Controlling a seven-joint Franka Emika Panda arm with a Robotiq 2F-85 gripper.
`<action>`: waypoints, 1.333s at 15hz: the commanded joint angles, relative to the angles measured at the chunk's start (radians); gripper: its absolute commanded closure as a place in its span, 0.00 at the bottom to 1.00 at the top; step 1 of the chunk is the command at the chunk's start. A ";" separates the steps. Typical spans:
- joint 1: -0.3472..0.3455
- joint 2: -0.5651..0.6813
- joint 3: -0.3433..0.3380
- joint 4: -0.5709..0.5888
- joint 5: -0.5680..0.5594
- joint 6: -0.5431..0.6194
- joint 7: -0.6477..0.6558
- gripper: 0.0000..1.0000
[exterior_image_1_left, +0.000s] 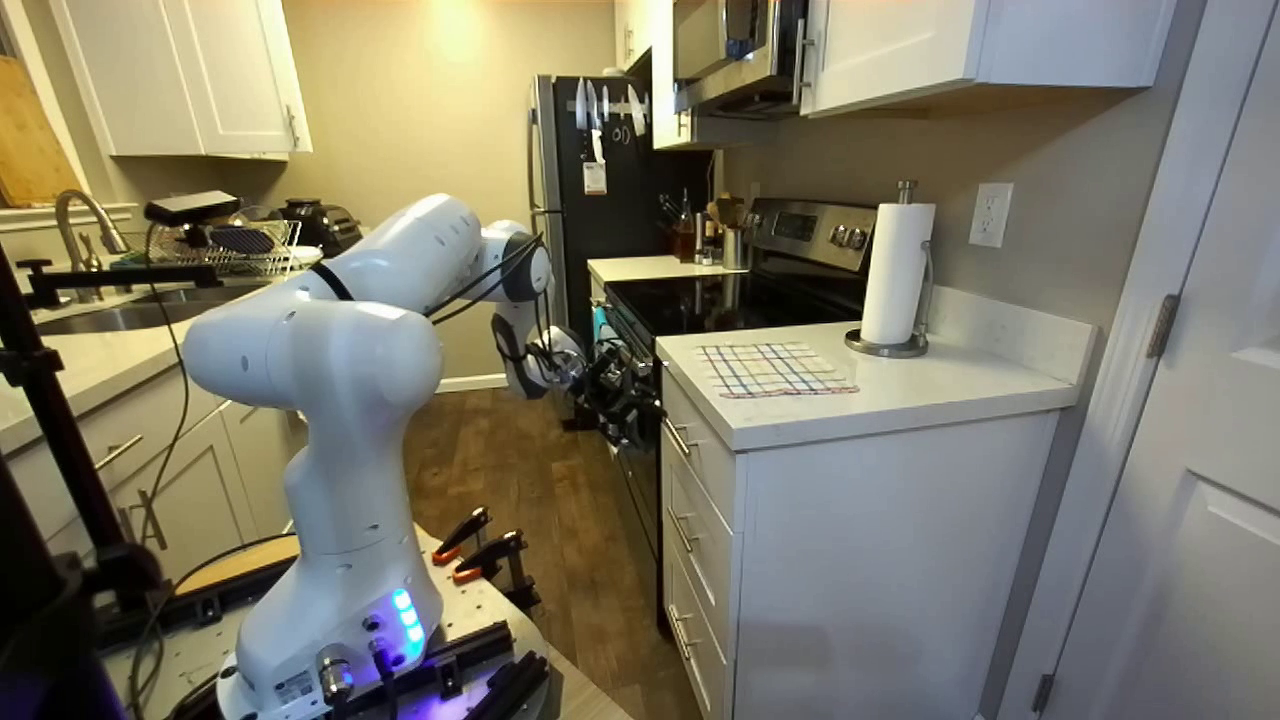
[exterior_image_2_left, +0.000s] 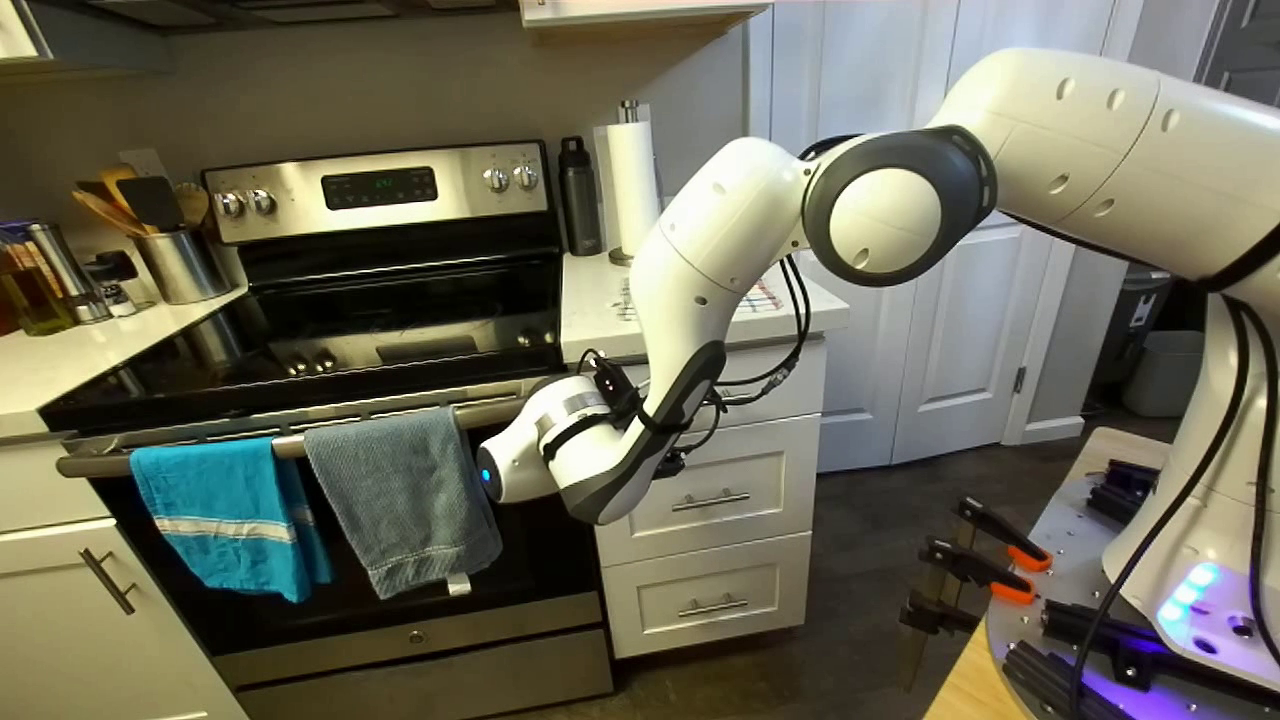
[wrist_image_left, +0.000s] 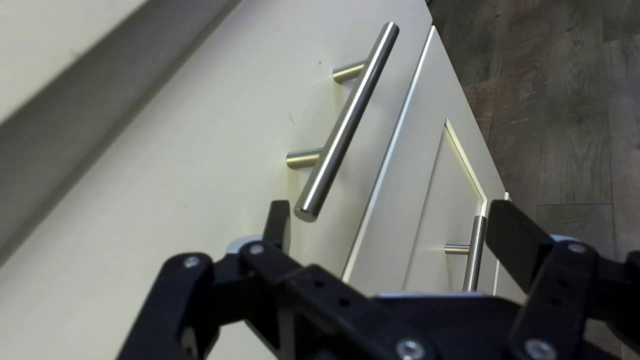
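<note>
I am working at a white, painted three-drawer cabinet (exterior_image_1_left: 890, 570); its flat, white top drawer front (wrist_image_left: 215, 170) fills much of my wrist view and looks shut. My black, two-fingered hand (wrist_image_left: 392, 227) is near that front, fingers spread well apart and clamped on nothing. I judge this to be the approach, short of any grip. The next move, to my mind, calls for a slight sideways shift, so that the opening centres on the round, brushed-steel bar handle (wrist_image_left: 348, 121), then a slow advance.

That handle is mounted on the top drawer, just ahead of the hand. Its long axis runs along the drawer's width; in the wrist view it slants, upper end leaning right, lower end pointing down beside one black finger (wrist_image_left: 278, 222). A sliver of drawer front shows between them, though I cannot tell the depth. Two short steel posts (wrist_image_left: 302, 158) hold the bar off the front.
</note>
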 joint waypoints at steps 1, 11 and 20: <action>-0.019 -0.030 0.010 -0.061 -0.055 0.051 0.003 0.00; -0.082 -0.041 0.019 -0.074 -0.025 0.023 0.014 0.00; -0.121 -0.055 0.051 -0.098 0.038 0.035 0.016 0.00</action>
